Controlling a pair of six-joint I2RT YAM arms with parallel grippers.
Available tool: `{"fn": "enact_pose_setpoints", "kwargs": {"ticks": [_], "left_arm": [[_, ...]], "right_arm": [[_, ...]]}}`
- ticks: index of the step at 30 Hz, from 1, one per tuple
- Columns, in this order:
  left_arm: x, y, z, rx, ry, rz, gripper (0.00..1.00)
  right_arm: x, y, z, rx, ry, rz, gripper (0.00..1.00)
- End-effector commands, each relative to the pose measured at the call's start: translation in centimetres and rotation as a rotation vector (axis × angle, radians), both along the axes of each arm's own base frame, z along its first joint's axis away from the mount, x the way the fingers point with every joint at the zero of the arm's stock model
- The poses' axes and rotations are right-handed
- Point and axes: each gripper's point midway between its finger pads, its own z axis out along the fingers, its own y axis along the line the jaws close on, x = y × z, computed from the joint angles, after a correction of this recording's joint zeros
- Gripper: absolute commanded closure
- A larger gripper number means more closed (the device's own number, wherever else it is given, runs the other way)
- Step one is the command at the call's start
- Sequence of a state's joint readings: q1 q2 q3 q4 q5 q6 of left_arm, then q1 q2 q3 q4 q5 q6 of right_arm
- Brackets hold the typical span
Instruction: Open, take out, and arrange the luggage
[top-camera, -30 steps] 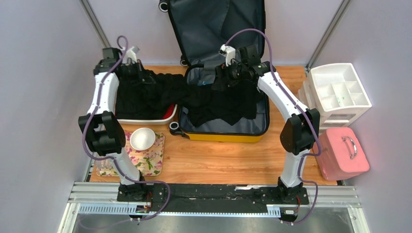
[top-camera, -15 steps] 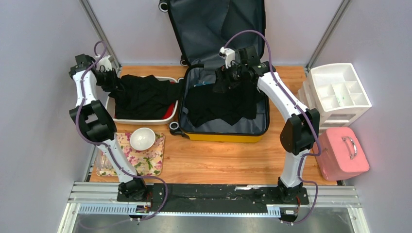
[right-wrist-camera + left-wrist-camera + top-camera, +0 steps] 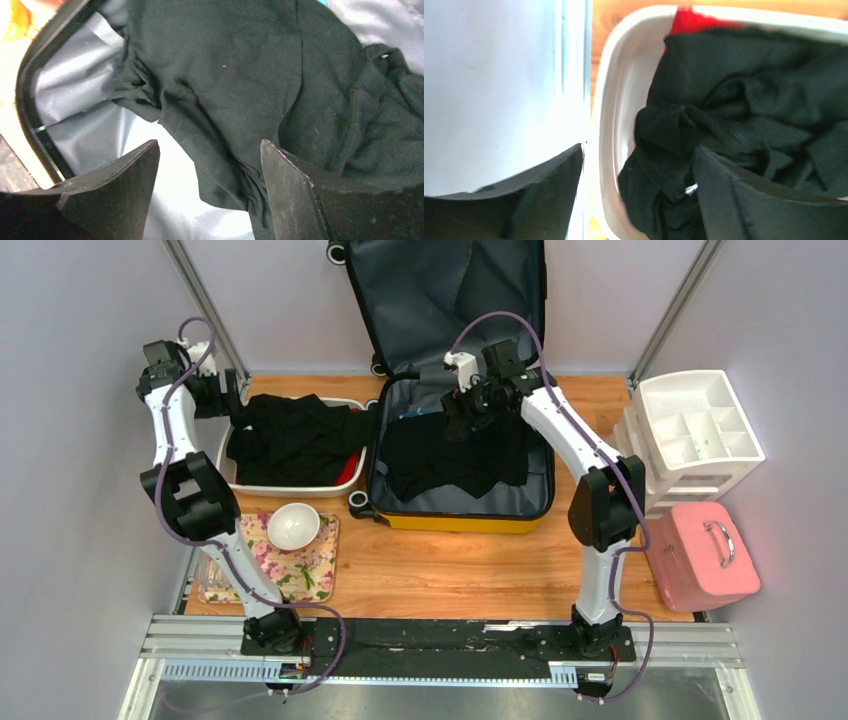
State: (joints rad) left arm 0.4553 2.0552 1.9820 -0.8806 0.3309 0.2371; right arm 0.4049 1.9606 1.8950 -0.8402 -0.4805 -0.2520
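The yellow luggage (image 3: pixel 460 521) lies open in the middle of the table, its grey-lined lid (image 3: pixel 440 300) leaning on the back wall. A black garment (image 3: pixel 450 455) lies in its base. My right gripper (image 3: pixel 462 412) hovers over the back of that garment (image 3: pixel 240 65), open (image 3: pixel 209 142) with nothing between its fingers. To the left, a white basin (image 3: pixel 290 489) holds heaped black clothes (image 3: pixel 295 435) over something red (image 3: pixel 689 20). My left gripper (image 3: pixel 230 402) stands open (image 3: pixel 639 147) over the basin's left rim (image 3: pixel 606 100), one finger outside it and the other above the black clothes (image 3: pixel 749 90).
A white bowl (image 3: pixel 293 525) sits on a floral mat (image 3: pixel 305 570) at the front left. A white drawer organiser (image 3: pixel 695 430) and a pink case (image 3: pixel 705 555) stand at the right. The side wall and a frame post (image 3: pixel 205 310) are close to my left gripper.
My left gripper pulled the black garment left into the basin, then opened and let it go. My right gripper shifted slightly and stayed open.
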Motion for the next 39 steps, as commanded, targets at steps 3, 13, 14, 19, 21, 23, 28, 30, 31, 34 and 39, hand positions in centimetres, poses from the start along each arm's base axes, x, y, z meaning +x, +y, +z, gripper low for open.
{"fn": "enact_pose_setpoints", "kwargs": {"ticks": [3,13,14,19,21,23,28,30,31,34,39], "left_arm": [[0.9,-0.4,13.3,0.039,-0.393,0.096,0.01],[-2.9,-13.3,9.2,-0.150,-0.320,-0.301,0.01],[-3.3,-15.0,8.5,-0.154,-0.307,-0.343,0.01],[-5.4,-19.0,5.7,-0.185,-0.269,-0.416,0.01],[-5.6,-19.6,5.2,-0.222,-0.255,-0.404,0.01],[-5.6,-19.8,5.0,-0.243,-0.247,-0.402,0.01],[-5.5,-20.2,4.2,-0.284,-0.233,-0.379,0.01],[-5.7,-20.5,3.8,-0.291,-0.220,-0.382,0.01],[-5.8,-20.7,3.6,-0.293,-0.217,-0.384,0.01],[-5.9,-20.7,3.1,-0.295,-0.209,-0.367,0.01],[-6.1,-20.8,2.4,-0.306,-0.190,-0.357,0.01]], "right_arm": [[-0.2,2.7,-2.4,-0.092,-0.016,0.103,0.26],[-2.4,4.4,-9.0,-0.276,-0.022,0.261,0.45],[-1.4,4.5,-9.3,-0.288,-0.031,0.243,0.62],[2.7,3.0,-7.5,-0.347,-0.138,0.151,1.00],[3.4,2.9,-6.0,-0.334,-0.182,0.166,1.00],[3.7,2.7,-5.1,-0.320,-0.206,0.178,1.00],[6.6,3.9,-0.6,-0.206,-0.347,0.082,1.00],[7.8,3.7,-0.1,-0.201,-0.383,0.021,1.00],[8.8,3.7,-0.1,-0.195,-0.415,-0.003,1.00],[11.4,2.7,-0.5,-0.208,-0.468,-0.110,1.00],[9.3,5.0,-1.7,-0.124,-0.332,0.048,0.67]]}}
